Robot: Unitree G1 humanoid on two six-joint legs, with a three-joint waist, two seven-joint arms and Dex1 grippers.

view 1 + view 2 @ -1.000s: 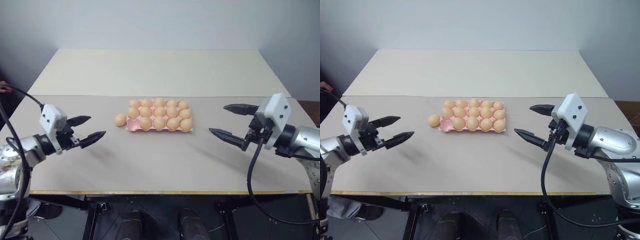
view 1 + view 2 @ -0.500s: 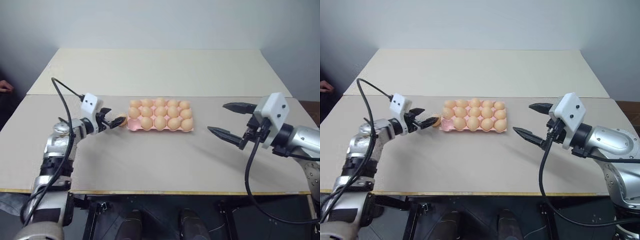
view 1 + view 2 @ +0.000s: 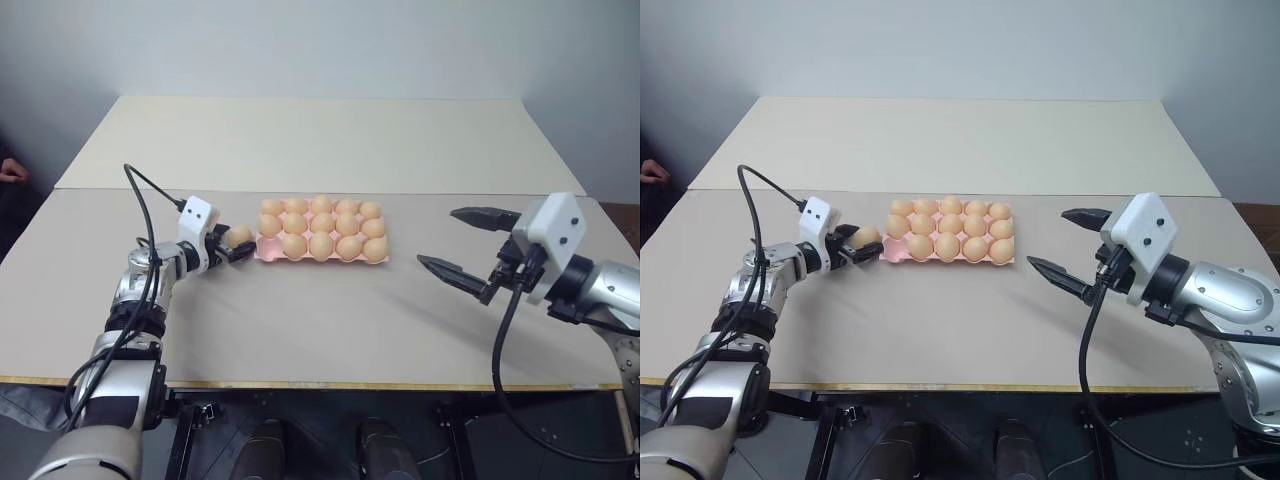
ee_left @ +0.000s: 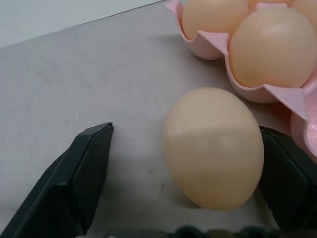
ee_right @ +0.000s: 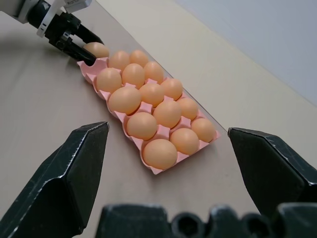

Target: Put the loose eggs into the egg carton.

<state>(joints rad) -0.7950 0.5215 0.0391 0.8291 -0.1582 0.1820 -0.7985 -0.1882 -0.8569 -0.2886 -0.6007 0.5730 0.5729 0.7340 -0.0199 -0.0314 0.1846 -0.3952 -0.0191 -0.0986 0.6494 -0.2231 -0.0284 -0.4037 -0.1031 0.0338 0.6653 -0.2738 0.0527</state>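
Observation:
The pink egg carton (image 3: 262, 256) lies in the middle of the table, its cups holding several tan eggs. One loose egg (image 3: 239, 235) rests on the table right beside the carton's left end. My left gripper (image 3: 234, 244) is open and low on the table, one black finger (image 4: 84, 168) on each side of this loose egg (image 4: 213, 146). The egg sits close against one finger, with a gap to the other. My right gripper (image 3: 438, 237) hangs open above the table to the right of the carton, with nothing between its fingers.
The beige table (image 3: 320, 330) meets a second, paler table (image 3: 320, 140) behind the carton. A person's hand (image 3: 10, 170) shows at the far left edge. The table's front edge (image 3: 330, 384) runs near me.
My left arm has reached forward and down to the carton's left end, bringing its open fingers around the loose egg. The right arm has stayed still.

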